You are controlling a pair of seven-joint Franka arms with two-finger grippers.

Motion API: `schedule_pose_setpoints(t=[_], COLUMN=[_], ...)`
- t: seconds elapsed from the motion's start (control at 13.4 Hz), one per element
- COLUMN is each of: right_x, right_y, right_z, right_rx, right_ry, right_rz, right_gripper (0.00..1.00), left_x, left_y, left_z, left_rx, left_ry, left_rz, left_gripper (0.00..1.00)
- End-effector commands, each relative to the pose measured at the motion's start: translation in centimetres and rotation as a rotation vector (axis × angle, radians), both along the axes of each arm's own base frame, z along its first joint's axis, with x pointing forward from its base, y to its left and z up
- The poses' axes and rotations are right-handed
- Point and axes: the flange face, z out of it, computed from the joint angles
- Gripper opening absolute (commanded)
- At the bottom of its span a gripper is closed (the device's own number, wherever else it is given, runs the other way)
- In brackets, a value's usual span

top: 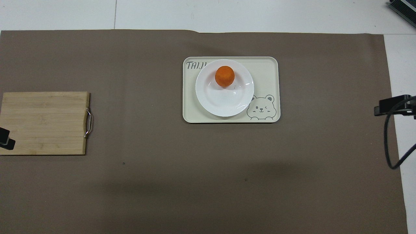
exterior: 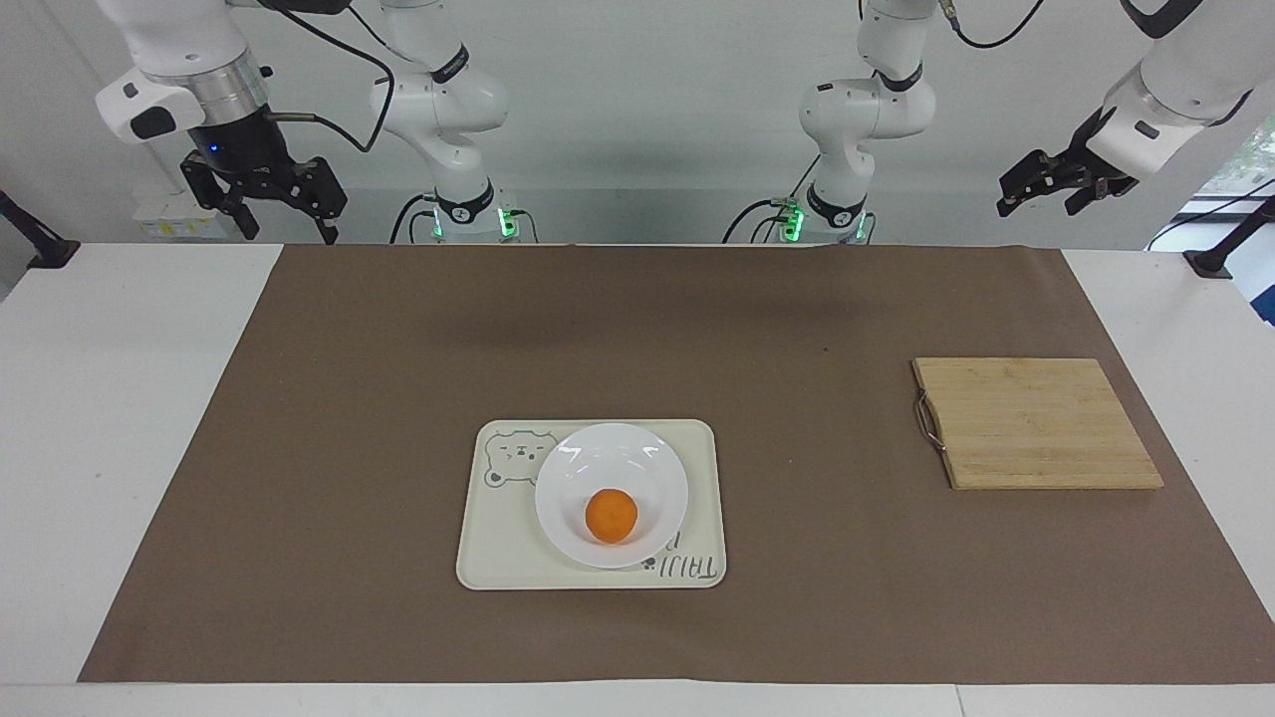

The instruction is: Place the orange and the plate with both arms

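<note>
The orange [exterior: 611,515] [top: 224,76] lies in the white plate [exterior: 618,458] [top: 224,100], toward the plate's edge that is farther from the robots. The plate rests on a cream bear-print tray [exterior: 498,543] [top: 267,71] in the middle of the brown mat. My right gripper [exterior: 284,231] hangs open and empty high over the mat's corner at the right arm's end. My left gripper [exterior: 1036,207] hangs open and empty high over the corner at the left arm's end. In the overhead view only part of the left gripper and part of the right gripper show at the edges.
A bamboo cutting board [exterior: 1036,423] [top: 42,122] with a metal handle lies on the mat toward the left arm's end. A brown mat [exterior: 398,349] covers most of the white table. Two gripperless arm bases with green lights stand at the robots' edge.
</note>
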Motion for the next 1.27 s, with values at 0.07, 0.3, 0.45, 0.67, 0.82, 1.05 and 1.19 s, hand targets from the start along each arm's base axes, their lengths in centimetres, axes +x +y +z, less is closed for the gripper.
schedule_pose_setpoints(t=[0.07, 0.3, 0.45, 0.67, 0.82, 1.05, 1.19], right_x=[-0.1, -0.1, 0.0, 0.0, -0.1, -0.2, -0.3], right_y=[0.0, 0.0, 0.0, 0.2, 0.3, 0.3, 0.4], right_z=[0.1, 0.1, 0.1, 0.2, 0.0, -0.1, -0.2], right_rx=[-0.023, -0.026, -0.012, -0.01, -0.003, 0.0, 0.007], right_ry=[0.011, 0.013, 0.013, 0.009, 0.013, 0.016, 0.019], right_rz=[0.029, 0.034, 0.029, 0.038, 0.048, 0.056, 0.056], right_gripper=[1.0, 1.0, 1.0, 1.0, 1.0, 1.0, 1.0], left_x=[-0.3, -0.3, -0.3, -0.3, -0.3, -0.3, -0.3], left_y=[-0.6, -1.2, -1.0, -1.0, -1.1, -1.0, -1.1], left_z=[0.3, 0.3, 0.3, 0.3, 0.3, 0.3, 0.3], left_rx=[0.007, 0.007, 0.007, 0.007, 0.007, 0.007, 0.007], left_ry=[-0.024, -0.025, -0.024, -0.024, -0.025, -0.024, -0.025], left_rz=[-0.006, -0.019, -0.014, -0.016, -0.017, -0.016, -0.017], left_gripper=[1.0, 1.0, 1.0, 1.0, 1.0, 1.0, 1.0])
